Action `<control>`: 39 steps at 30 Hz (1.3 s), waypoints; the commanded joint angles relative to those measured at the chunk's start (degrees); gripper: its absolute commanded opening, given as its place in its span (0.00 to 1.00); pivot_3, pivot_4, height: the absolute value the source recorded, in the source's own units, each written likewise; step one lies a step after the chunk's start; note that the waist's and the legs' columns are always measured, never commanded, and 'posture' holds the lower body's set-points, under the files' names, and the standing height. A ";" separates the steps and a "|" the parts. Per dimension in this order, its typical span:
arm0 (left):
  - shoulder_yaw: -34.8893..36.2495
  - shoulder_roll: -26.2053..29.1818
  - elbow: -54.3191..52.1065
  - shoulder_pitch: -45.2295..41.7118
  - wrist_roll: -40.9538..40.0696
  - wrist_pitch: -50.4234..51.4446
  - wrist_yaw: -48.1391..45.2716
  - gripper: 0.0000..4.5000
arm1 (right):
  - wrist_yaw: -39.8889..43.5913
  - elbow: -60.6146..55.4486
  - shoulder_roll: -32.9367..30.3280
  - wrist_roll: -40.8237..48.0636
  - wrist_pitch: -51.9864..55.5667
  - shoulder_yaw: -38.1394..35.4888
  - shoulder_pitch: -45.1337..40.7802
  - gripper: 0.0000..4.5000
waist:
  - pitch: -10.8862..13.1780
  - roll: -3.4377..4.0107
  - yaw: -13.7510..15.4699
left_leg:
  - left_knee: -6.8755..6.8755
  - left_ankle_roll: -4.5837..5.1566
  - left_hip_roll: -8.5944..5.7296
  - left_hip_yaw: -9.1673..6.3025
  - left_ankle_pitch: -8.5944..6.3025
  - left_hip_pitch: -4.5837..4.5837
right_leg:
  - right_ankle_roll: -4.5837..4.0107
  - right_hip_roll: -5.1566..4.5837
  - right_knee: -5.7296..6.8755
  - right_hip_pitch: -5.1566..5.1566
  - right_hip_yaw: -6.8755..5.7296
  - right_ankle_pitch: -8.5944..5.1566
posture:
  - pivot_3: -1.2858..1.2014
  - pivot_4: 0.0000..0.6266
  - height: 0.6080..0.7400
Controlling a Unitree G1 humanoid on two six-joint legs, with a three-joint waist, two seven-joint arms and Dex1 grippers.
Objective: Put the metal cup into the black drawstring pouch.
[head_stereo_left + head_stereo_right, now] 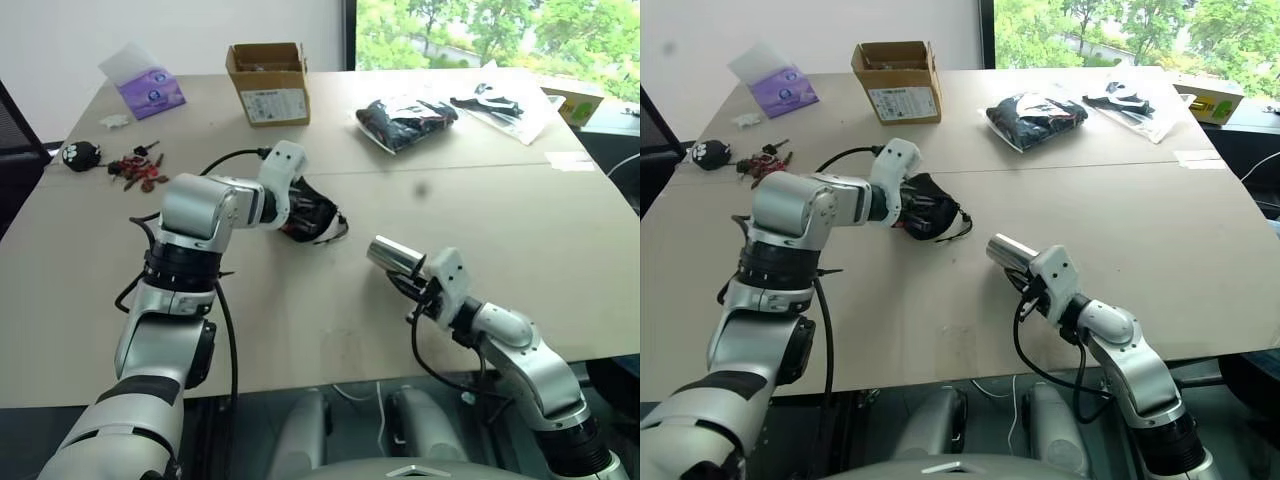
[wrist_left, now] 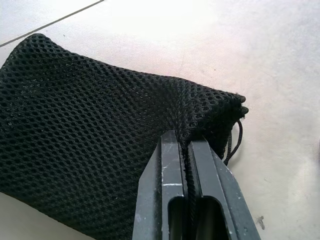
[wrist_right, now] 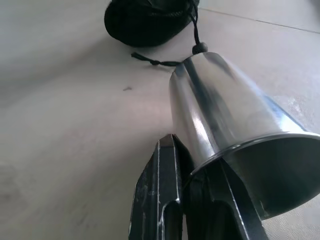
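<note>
The black drawstring pouch (image 1: 314,216) is a mesh bag lying on the table near its middle, with its cord (image 2: 237,142) trailing from the mouth. My left gripper (image 2: 184,142) is shut on the pouch's fabric close to that gathered mouth. The metal cup (image 1: 392,256) is shiny and straight-sided, held tilted just above the table to the right of the pouch. My right gripper (image 3: 192,150) is shut on the cup's rim, one finger inside and one outside. In the right wrist view the pouch (image 3: 150,20) lies a short way beyond the cup (image 3: 225,125), apart from it.
At the table's back stand a cardboard box (image 1: 268,82) and a purple tissue pack (image 1: 148,90). Keys and small red things (image 1: 140,170) lie far left. Plastic-wrapped black items (image 1: 405,120) rest at the back right. The table's front edge (image 1: 330,385) runs below my arms.
</note>
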 commanded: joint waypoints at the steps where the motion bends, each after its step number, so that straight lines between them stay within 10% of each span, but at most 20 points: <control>1: 2.56 0.75 -0.91 -1.37 -2.30 1.74 -1.68 0.00 | 3.99 -3.37 0.15 4.60 -0.51 -0.36 -1.34 0.01 | 0.00 0.00 -0.03 | 0.00 0.00 0.00 0.00 0.00 0.00 | 0.00 0.00 0.00 0.00 -0.01 0.00 | 0.52 0.24 1.00; 17: 6.76 2.83 8.14 -3.25 -11.57 4.98 -13.06 0.00 | 15.35 11.03 5.45 9.61 -1.42 3.63 -13.97 0.01 | 0.00 0.00 0.08 | 0.05 -0.01 -0.08 -0.19 0.01 -0.06 | 0.00 -0.05 -0.03 0.05 -0.20 0.00 | 0.52 0.24 1.00; 39: 4.57 2.90 0.06 2.95 -12.53 4.96 -10.85 0.00 | 2.10 33.51 14.44 -5.69 -4.34 5.27 -26.70 0.01 | -0.01 0.00 -0.27 | 0.07 -0.11 -0.07 -0.34 0.07 0.13 | -0.02 -0.04 0.37 0.03 -0.07 0.00 | 0.52 0.24 1.00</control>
